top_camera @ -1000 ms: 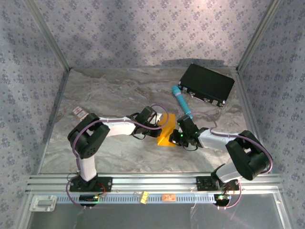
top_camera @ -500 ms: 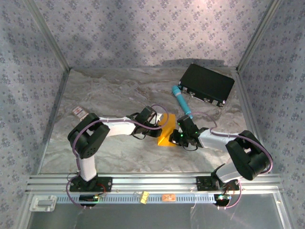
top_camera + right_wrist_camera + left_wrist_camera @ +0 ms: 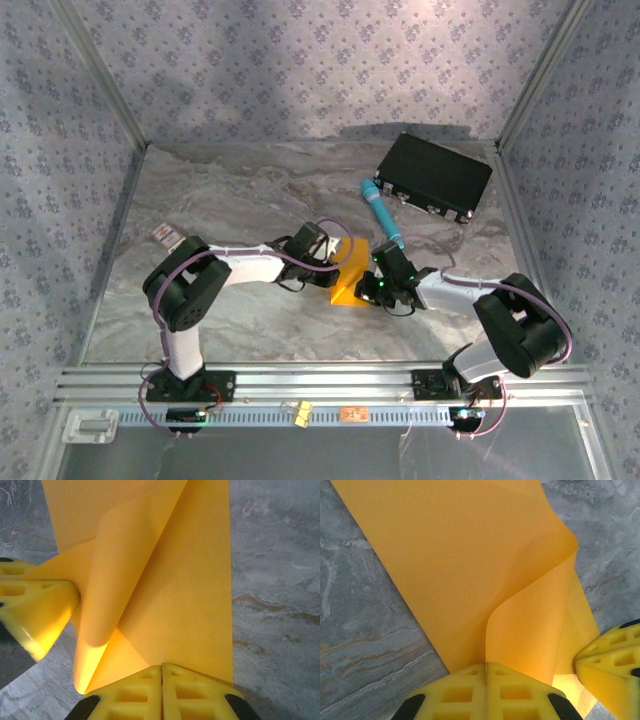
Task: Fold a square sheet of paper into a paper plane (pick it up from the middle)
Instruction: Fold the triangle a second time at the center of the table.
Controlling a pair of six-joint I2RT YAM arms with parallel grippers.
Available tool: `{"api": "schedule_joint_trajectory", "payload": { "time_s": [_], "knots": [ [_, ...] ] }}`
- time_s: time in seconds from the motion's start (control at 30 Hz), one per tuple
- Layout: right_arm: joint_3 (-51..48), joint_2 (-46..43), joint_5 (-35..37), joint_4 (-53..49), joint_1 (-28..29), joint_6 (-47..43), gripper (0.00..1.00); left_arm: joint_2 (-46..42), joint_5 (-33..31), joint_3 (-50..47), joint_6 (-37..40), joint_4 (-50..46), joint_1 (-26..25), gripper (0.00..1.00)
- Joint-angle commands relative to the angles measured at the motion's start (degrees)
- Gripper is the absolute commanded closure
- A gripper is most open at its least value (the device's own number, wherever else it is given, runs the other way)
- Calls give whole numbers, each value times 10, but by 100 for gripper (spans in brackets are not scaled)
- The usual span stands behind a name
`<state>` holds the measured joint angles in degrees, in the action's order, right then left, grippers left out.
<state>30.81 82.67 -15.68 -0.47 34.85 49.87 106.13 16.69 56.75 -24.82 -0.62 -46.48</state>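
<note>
You have one square sheet of paper [image 3: 350,272] near the middle of the table [image 3: 240,200], bright orange-yellow and plain, partly folded: one flap curls up and over the flat part [image 3: 470,570]. The left gripper [image 3: 486,672] has its two yellow fingers pressed together on the sheet's edge, and the right gripper [image 3: 161,674] pinches the sheet close beside it in the same way. Farther right you see one teal pen-like cylinder [image 3: 382,214] and one black box [image 3: 435,175]. One small white-and-red card [image 3: 166,235] lies at the left.
</note>
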Motion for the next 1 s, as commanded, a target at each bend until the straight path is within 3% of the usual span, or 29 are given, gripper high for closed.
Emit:
{"api": "schedule_joint_trajectory", "payload": {
  "time_s": [0.0, 0.97],
  "knots": [
    [-6, 8, 9, -46, -4, -9, 92, 10, 8, 13, 13, -2, 4, 98],
    [-11, 6, 11, -44, -5, -9, 92, -1, 20, 16, 5, 4, 4, 98]
  ]
}}
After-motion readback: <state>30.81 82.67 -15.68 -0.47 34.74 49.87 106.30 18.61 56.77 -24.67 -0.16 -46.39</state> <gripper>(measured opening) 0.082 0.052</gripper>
